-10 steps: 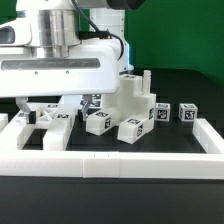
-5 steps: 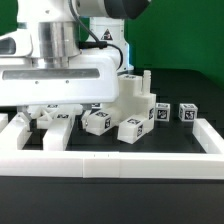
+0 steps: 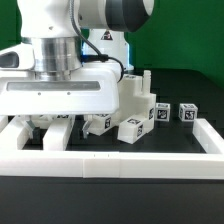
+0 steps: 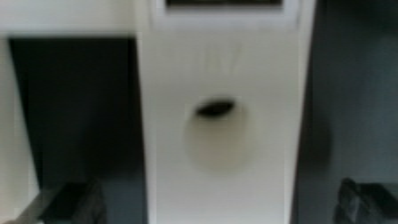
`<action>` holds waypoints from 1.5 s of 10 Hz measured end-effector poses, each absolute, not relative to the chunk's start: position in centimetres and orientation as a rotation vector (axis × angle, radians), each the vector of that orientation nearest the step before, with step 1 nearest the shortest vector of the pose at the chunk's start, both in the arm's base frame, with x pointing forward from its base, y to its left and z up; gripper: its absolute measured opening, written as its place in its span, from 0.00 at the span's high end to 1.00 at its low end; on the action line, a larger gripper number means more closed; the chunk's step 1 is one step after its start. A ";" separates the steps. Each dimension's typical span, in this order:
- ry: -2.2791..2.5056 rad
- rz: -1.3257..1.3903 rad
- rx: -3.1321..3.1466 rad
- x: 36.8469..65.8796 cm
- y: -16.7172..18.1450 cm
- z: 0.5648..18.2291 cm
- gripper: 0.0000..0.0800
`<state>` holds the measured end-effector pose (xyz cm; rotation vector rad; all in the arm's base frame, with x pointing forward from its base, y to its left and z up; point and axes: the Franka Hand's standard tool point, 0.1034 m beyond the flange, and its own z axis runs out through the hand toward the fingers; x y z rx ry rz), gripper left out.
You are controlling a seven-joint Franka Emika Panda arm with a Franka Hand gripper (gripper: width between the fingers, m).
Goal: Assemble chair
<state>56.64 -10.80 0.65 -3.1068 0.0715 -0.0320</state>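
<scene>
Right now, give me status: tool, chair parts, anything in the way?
Tool open, down low. White chair piece with a hole sits between its jaws, ungripped. Stacked chair parts close by on the exterior view's right.

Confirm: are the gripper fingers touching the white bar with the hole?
Apart. Wrist view shows the bar between the open fingertips, with dark table visible on both sides.

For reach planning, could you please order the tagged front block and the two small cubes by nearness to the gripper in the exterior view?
1. Front block, beside the gripper.
2. Inner cube, further right.
3. Outer cube, farthest right.
</scene>
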 end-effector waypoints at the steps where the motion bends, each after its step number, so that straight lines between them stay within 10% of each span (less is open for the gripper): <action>1: 0.073 -0.027 -3.107 56.4 -10.8 0.5 0.19; 3: 0.076 -0.024 -3.109 56.2 -11.0 0.4 0.54; 5: 0.074 -0.025 -3.109 56.2 -10.9 0.4 0.65; 9: 0.068 -0.031 -3.106 56.4 -10.8 0.9 0.65; 15: 0.011 -0.070 -3.054 58.3 -10.6 9.6 0.64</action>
